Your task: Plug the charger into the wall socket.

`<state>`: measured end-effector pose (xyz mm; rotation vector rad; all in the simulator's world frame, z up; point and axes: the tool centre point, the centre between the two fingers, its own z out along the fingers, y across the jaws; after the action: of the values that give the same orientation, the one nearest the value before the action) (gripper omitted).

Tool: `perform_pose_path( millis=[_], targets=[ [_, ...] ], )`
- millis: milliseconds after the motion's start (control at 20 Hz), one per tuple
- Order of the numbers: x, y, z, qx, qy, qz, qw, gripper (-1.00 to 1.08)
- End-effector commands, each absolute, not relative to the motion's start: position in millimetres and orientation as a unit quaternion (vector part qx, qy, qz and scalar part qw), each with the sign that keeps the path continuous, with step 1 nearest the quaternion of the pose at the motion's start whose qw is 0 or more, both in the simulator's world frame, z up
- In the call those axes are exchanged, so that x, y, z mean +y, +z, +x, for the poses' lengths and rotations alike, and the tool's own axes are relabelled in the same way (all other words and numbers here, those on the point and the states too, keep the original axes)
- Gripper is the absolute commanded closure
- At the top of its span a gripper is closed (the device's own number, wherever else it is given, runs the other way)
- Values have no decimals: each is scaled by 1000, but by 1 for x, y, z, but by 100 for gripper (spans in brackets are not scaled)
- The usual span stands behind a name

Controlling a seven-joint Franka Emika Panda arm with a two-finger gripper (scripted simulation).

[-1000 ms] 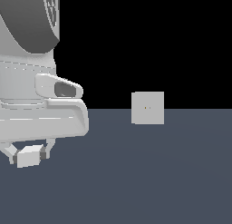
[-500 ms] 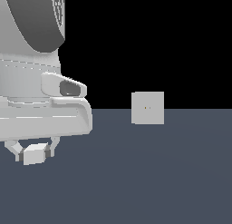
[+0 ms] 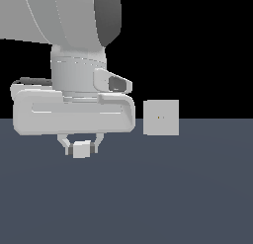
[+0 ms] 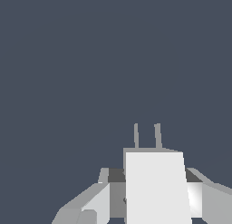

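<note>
Between the gripper [image 3: 81,148] fingers, the charger [image 3: 81,150].

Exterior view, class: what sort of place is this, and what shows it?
Most likely a bare simulated test scene: a flat slate-grey floor against black, a lone wall socket plate, and a gripper holding a white charger.

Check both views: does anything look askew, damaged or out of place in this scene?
Nothing stands out. The charger sits squarely between the fingers of the gripper, its two prongs straight and parallel in the wrist view. The wall socket stands upright and apart, to the exterior view's right.
</note>
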<state>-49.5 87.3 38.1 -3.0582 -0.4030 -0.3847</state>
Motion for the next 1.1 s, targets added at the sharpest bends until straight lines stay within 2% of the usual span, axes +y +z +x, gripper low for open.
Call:
perform_pose_path(
  millis=[0, 550, 800, 1050],
  targets=[
    [58, 49, -38, -102, -125, -987, 13, 108],
    [-66, 92, -9, 10, -125, -992, 0, 108],
    [-91, 100, -7, 33, -125, -992, -3, 108],
    [-94, 100, -7, 35, -125, -992, -4, 108]
  ],
)
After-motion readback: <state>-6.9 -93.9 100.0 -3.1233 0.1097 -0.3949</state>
